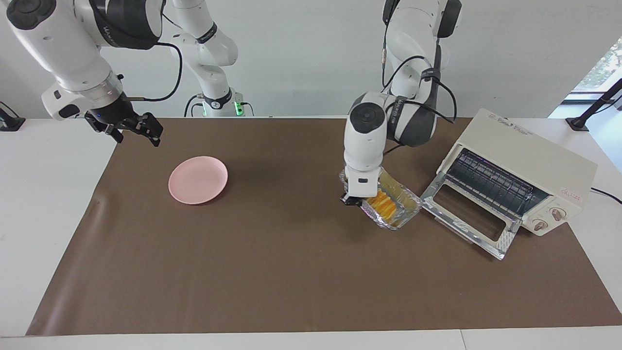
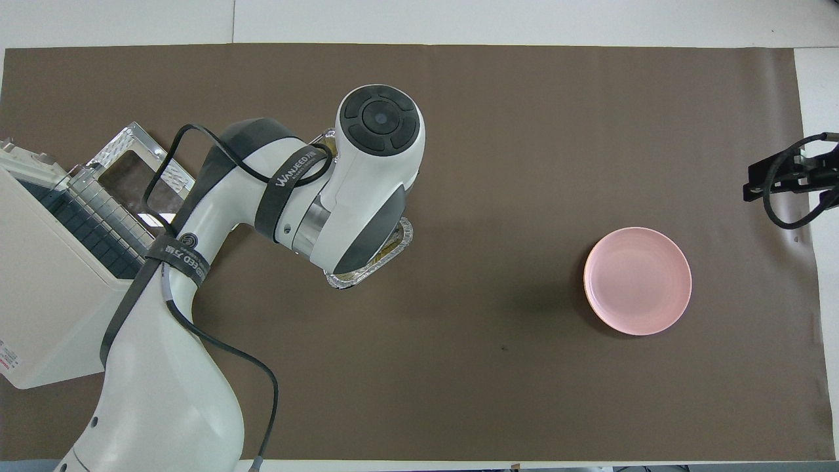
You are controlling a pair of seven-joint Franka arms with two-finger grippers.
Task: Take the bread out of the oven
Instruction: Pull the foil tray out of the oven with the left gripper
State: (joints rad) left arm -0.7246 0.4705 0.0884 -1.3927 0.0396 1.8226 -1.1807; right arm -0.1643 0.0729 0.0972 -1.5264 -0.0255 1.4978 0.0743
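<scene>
— So, sweeping across as we face the robots, what comes first?

— At the right arm's end of the desk, the right gripper hangs in the air over the corner of the brown mat, jaws spread wide and holding nothing. That arm is just waiting. Beside it on the mat sits a round pink plate, bare.

— And in the middle?

— The left gripper has reached over the mat, pointing straight down. Its jaws are pressed together on the rim of a crinkled foil tray, at the tray's end toward the pink plate. The bread, yellow-orange with crosswise ridges, lies inside the tray. The tray is lifted off the mat. From overhead the arm's wrist covers nearly all of the tray; only a strip of foil edge peeks out.

— So the bread is out of the oven?

— Yes, tray and bread are clear of it, in front of the open door. The oven stands at the left arm's end of the desk, cream-white, set at an angle. Its glass door is folded down flat onto the mat, the wire rack showing inside, two knobs on the front panel.
</scene>
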